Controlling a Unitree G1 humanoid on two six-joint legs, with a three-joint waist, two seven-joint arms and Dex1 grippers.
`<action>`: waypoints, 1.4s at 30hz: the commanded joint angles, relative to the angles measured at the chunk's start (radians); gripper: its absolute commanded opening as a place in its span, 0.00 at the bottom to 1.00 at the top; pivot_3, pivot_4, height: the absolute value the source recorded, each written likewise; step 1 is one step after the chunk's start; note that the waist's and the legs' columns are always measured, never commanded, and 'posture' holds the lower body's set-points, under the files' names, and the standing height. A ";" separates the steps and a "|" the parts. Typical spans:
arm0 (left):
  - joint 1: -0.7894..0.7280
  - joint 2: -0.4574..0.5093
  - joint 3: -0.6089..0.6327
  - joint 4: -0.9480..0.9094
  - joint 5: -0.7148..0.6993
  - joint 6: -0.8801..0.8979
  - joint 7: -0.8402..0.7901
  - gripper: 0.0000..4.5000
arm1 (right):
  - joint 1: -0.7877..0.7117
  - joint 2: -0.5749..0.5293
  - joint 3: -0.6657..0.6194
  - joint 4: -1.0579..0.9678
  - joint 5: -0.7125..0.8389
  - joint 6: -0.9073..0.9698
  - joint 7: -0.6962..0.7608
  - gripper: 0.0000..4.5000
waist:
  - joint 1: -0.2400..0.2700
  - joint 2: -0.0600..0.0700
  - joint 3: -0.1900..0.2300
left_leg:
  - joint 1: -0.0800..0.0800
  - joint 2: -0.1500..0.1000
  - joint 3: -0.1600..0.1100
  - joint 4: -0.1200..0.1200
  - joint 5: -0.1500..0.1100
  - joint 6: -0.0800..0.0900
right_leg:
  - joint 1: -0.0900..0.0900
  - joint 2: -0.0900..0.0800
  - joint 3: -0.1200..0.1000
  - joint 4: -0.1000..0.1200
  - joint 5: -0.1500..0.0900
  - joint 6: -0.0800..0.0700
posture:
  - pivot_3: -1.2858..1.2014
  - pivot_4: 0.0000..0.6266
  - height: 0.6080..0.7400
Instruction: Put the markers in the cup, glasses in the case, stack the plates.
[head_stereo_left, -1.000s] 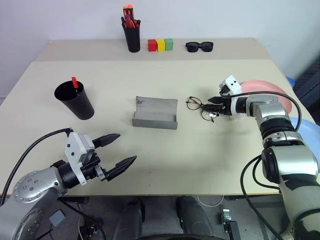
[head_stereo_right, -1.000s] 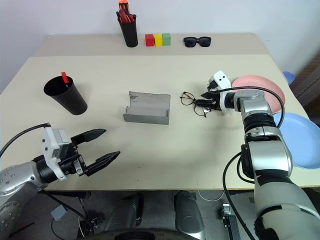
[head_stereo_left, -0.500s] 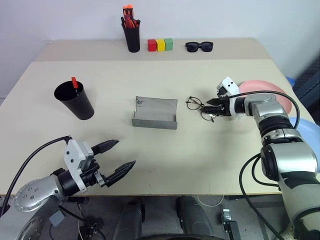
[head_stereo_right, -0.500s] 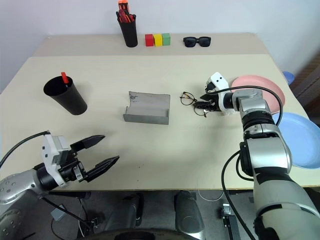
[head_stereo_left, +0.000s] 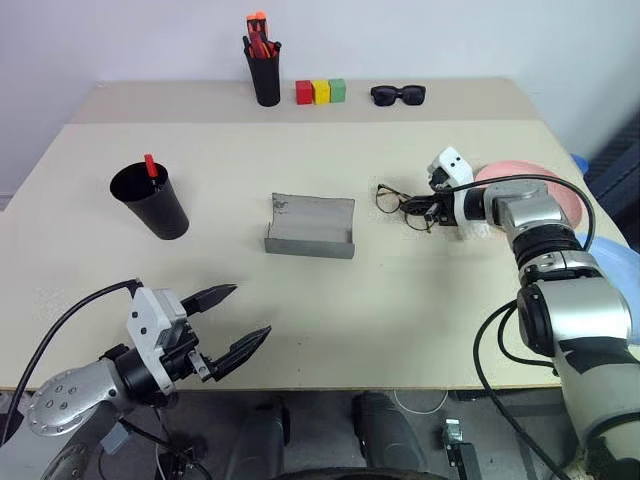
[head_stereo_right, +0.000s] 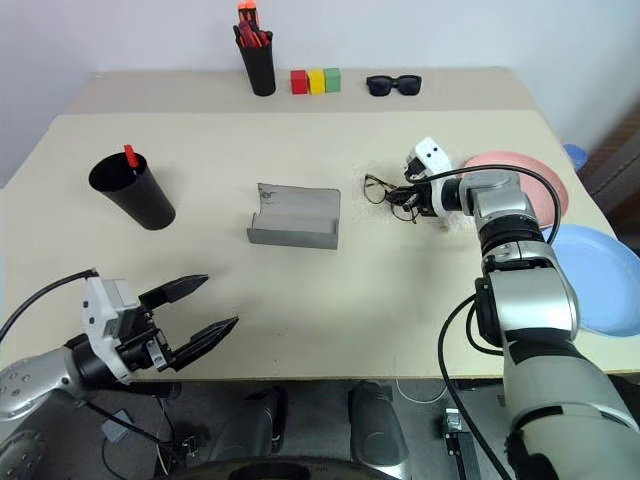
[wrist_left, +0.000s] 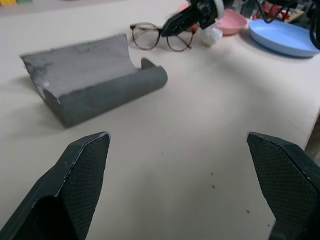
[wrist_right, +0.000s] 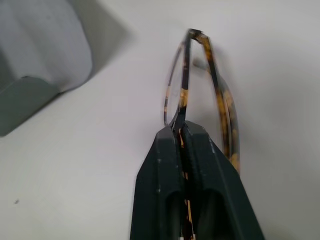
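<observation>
Your right wrist view gives what the head views cannot: the right gripper (wrist_right: 182, 131) has its fingers pinched shut on a tortoiseshell rim of the glasses (wrist_right: 200, 95), with a corner of the grey case (wrist_right: 35, 65) beside them. From the head views you see the glasses (head_stereo_left: 397, 203) just right of the case (head_stereo_left: 310, 226), which lies open mid-bench; whether the frame is lifted or resting on the bench is hard to make out there.

Your left gripper (head_stereo_left: 232, 322) hangs near the bench's (head_stereo_left: 400, 300) front edge, fingers spread wide and holding nothing; its wrist view looks across the open case (wrist_left: 95, 80) towards the glasses.

The pink plate (head_stereo_right: 520, 178) is partly hidden behind your right arm, and the blue plate (head_stereo_right: 600, 280) is cut off at the frame's edge. The marker (head_stereo_left: 150, 166) stands in the cup (head_stereo_left: 150, 203) at the left.

Bare bench lies between the case and the front edge.
</observation>
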 joint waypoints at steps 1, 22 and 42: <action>-0.025 0.005 0.001 -0.038 -0.012 0.004 0.018 1.00 | -0.006 -0.007 0.000 0.003 -0.005 -0.006 -0.005 0.01 | 0.000 0.000 0.000 | 0.000 0.000 0.000 0.000 0.000 0.000 | 0.000 0.000 0.000 0.000 0.000 0.000 | 0.52 0.24 1.00; -0.113 0.015 -0.032 0.048 0.007 -0.004 -0.030 1.00 | 0.141 0.022 -0.082 -0.613 0.350 0.356 0.309 0.01 | 0.003 0.002 0.001 | -0.002 0.000 -0.001 -0.001 0.000 0.000 | -0.002 0.000 0.000 0.001 0.002 0.003 | 0.52 0.24 1.00; -0.037 0.000 -0.008 0.005 0.016 -0.030 -0.004 1.00 | 0.101 0.317 -0.010 -0.337 0.278 -0.131 0.132 0.01 | -0.001 0.002 0.001 | -0.002 0.001 0.000 -0.001 0.000 0.000 | -0.003 0.000 0.000 0.001 0.002 0.003 | 0.52 0.24 1.00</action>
